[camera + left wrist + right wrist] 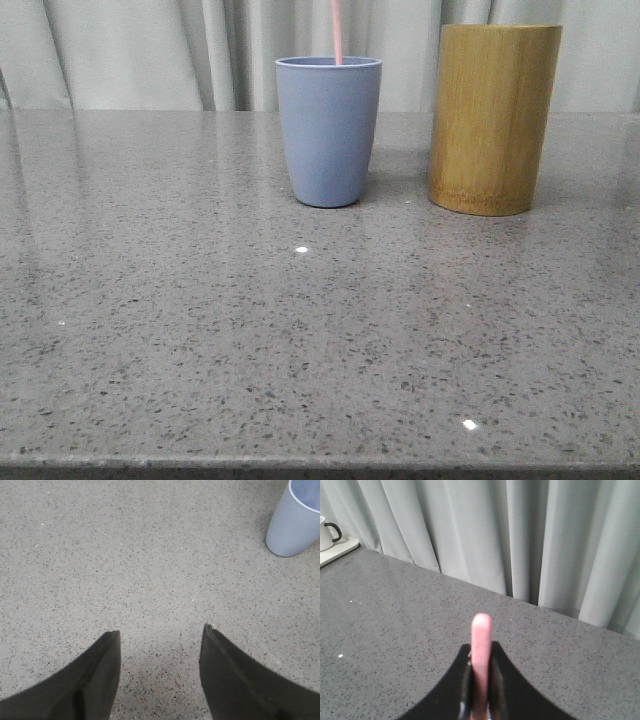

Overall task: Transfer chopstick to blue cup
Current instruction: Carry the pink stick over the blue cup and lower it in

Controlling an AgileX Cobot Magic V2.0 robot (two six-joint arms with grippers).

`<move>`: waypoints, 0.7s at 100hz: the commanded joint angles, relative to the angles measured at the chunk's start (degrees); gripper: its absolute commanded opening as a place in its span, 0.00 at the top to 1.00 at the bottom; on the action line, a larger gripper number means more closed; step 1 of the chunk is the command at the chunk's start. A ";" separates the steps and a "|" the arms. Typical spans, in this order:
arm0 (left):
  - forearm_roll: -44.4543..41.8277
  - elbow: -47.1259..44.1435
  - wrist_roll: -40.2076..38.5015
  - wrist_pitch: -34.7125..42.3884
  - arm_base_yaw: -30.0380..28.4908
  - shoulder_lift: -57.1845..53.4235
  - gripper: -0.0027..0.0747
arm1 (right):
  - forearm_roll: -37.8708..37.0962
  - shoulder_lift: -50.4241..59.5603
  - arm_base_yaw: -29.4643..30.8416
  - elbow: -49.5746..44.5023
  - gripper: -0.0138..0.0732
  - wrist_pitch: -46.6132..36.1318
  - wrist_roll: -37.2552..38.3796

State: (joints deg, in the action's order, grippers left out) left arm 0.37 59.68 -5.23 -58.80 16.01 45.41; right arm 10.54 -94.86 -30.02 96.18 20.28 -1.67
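My right claw (481,700) is clamped on the chopstick (481,655); the two black fingers (455,690) press against the pale pink stick from either side, and its rounded end pokes out past them. Behind it I see grey speckled counter (395,610), pale curtains (520,540), and off at the edge a white mug (326,532) on a tray.

From the front, the chopstick (337,30) stands nearly upright with its lower end down inside the blue cup (328,130), its top running out of view. The bamboo holder (493,118) stands just beside the cup.

My left claw (160,675) hangs over bare counter with its fingers spread wide, holding nothing; the blue cup (294,522) sits well apart from it.
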 commanded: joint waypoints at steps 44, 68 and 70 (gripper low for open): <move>0.01 1.24 -0.56 3.36 -0.16 -0.22 0.52 | 0.43 0.96 0.12 -4.34 0.78 -8.69 -0.60; 0.01 1.24 -0.56 4.83 -0.16 -0.22 0.52 | 0.43 0.96 0.12 -4.34 0.55 -8.04 -0.60; 0.01 1.24 -0.56 4.84 -0.16 -0.22 0.52 | 0.43 1.01 0.12 -4.34 0.55 -8.05 -0.60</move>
State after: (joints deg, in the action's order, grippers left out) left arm 0.37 59.68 -5.33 -58.27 16.01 45.41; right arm 10.54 -96.78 -30.02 90.31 16.38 -1.67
